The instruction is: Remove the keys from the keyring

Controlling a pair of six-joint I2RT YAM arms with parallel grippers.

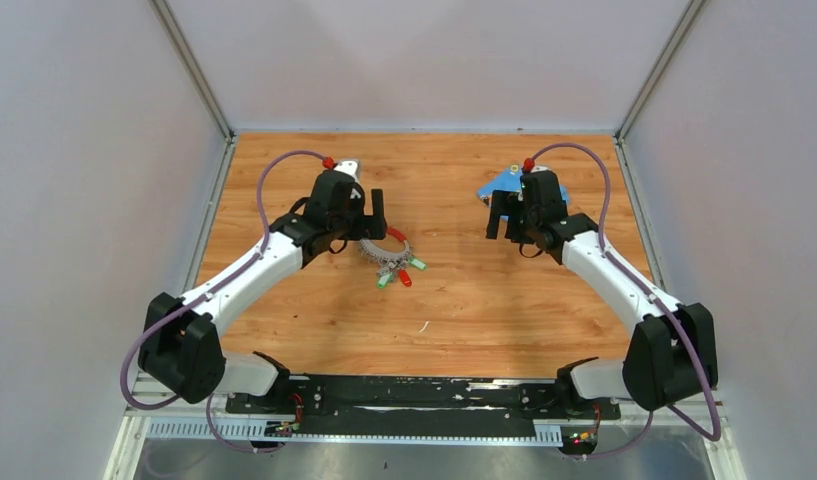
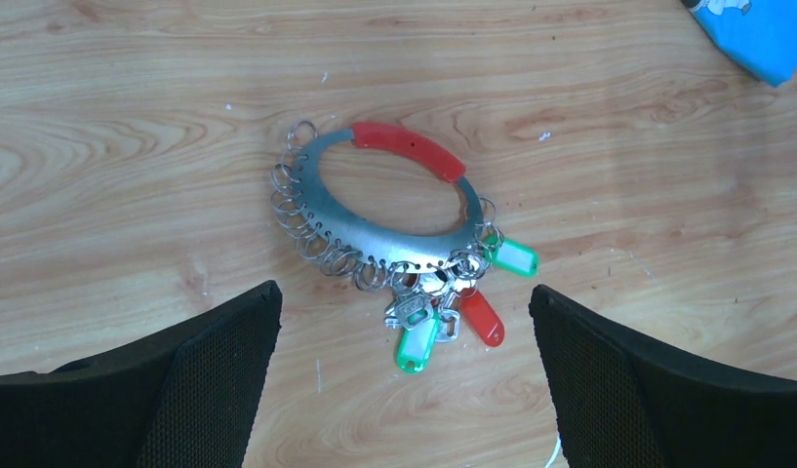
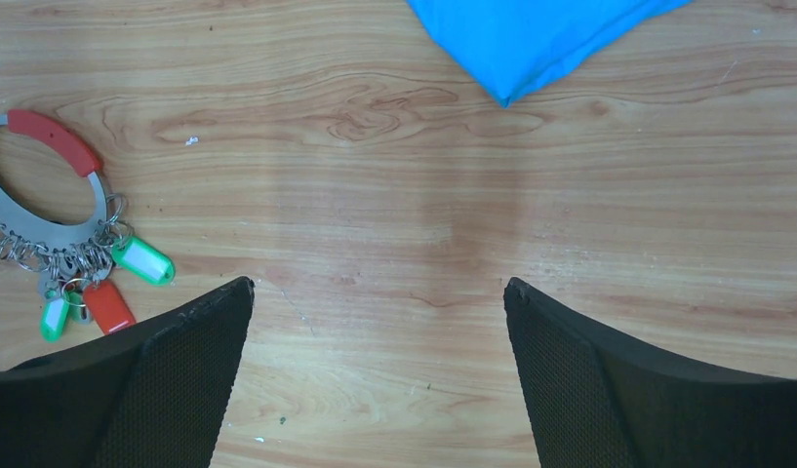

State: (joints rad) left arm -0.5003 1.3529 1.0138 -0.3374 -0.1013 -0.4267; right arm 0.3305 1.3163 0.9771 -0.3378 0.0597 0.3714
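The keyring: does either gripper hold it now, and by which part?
Nothing is held. The left gripper and the right gripper both stand open above the table, and the keyring lies flat on it, untouched.

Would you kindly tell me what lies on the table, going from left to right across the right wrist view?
The keyring with its keys, then the blue flat piece.

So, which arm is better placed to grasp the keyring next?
Probably the left. The left pincer, open, hovers right above the keyring, the keys well below its fingers. The right pincer, also open, is over bare table near the blue piece, the ring off to its side.
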